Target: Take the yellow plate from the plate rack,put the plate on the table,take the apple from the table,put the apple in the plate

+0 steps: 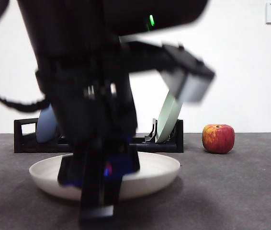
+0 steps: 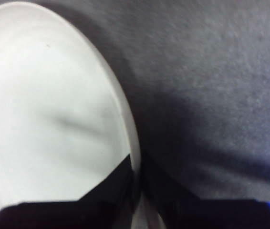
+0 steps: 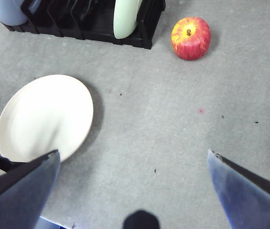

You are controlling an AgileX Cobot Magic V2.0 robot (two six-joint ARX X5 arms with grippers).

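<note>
Yellow plate point(image 1: 150, 175) on table point(image 1: 231, 191), L hand point(image 2: 137, 183) gripping rim.

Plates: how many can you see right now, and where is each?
3. The yellow plate lies flat on the table, its rim between the left gripper jaws. The blue plate and pale green plate stand in the plate rack. The arm may hide others.

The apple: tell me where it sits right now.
The apple rests on the table, at the front view's right, just beyond the plate rack's end that holds the pale green plate, apart from the yellow plate.
</note>
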